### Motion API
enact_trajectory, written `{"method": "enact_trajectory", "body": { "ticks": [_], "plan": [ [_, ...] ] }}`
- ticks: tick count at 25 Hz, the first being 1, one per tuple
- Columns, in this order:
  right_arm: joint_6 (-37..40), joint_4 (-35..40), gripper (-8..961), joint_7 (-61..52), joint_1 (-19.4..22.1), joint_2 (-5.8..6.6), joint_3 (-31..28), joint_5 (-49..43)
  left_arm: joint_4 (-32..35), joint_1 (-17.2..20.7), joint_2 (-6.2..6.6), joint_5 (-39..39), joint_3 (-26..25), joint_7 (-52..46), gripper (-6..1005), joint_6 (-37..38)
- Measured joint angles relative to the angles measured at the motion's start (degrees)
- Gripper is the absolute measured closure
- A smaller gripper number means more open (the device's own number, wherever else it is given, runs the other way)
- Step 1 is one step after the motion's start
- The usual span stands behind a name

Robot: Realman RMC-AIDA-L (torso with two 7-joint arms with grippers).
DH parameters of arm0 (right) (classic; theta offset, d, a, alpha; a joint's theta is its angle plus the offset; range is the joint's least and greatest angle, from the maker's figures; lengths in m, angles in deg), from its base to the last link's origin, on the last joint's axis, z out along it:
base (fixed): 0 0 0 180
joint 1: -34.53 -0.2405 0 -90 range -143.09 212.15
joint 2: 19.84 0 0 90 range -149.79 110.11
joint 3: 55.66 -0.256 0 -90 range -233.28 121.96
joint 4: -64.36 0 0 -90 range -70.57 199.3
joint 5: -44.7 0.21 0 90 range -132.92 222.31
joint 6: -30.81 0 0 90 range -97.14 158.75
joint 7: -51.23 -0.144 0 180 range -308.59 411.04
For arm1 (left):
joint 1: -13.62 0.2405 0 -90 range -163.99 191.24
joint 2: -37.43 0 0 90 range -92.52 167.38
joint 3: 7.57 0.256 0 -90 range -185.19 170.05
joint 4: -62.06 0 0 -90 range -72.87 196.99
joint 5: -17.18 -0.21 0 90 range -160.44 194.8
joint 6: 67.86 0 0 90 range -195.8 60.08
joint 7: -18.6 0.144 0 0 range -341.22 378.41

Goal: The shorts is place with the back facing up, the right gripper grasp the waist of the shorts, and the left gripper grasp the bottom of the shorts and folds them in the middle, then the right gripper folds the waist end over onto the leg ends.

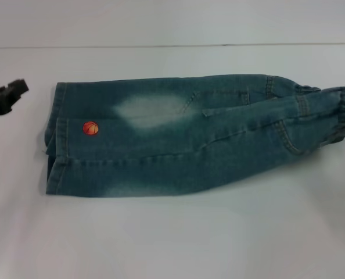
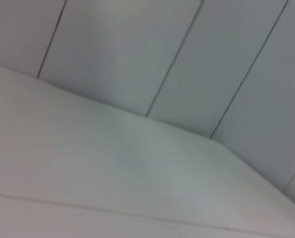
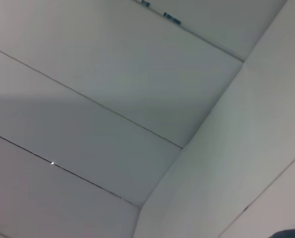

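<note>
Whether the left gripper [image 1: 7, 96] has its jaws released or clenched cannot be told; it hangs at the left edge of the head view, apart from the shorts' leg ends. Folded lengthwise, the denim shorts [image 1: 184, 136] lie on the white table [image 1: 172, 238], waist to the right, an orange basketball patch [image 1: 90, 128] near the hems. No right gripper shows in any view.

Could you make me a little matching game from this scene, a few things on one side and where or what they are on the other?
Things:
1. shorts
2. basketball patch
3. left gripper
4. elastic waist

Descriptions:
A. at the head view's left edge, off the cloth
B. orange, near the leg hems
C. gathered, at the right end
D. folded lengthwise on the white table

Pairs: 1-D, 2-B, 3-A, 4-C
</note>
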Motion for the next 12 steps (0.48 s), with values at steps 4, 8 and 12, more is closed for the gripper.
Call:
{"method": "enact_trajectory", "body": {
  "ticks": [4,8,12],
  "plan": [
    [-0.71,-0.32,933,-0.60,-1.42,-0.06,0.10,-0.21,-1.12,-1.03,0.15,0.71,0.10,0.38,940,-0.50],
    [-0.76,-0.35,933,-0.62,-1.77,-0.24,0.16,-0.26,-1.11,-0.84,0.25,0.20,0.41,0.18,940,0.15],
    [-1.01,-0.37,933,-0.62,-1.57,-0.26,0.18,-0.24,-0.43,-0.18,1.31,-3.39,2.35,-0.71,941,3.66]
  ]
}}
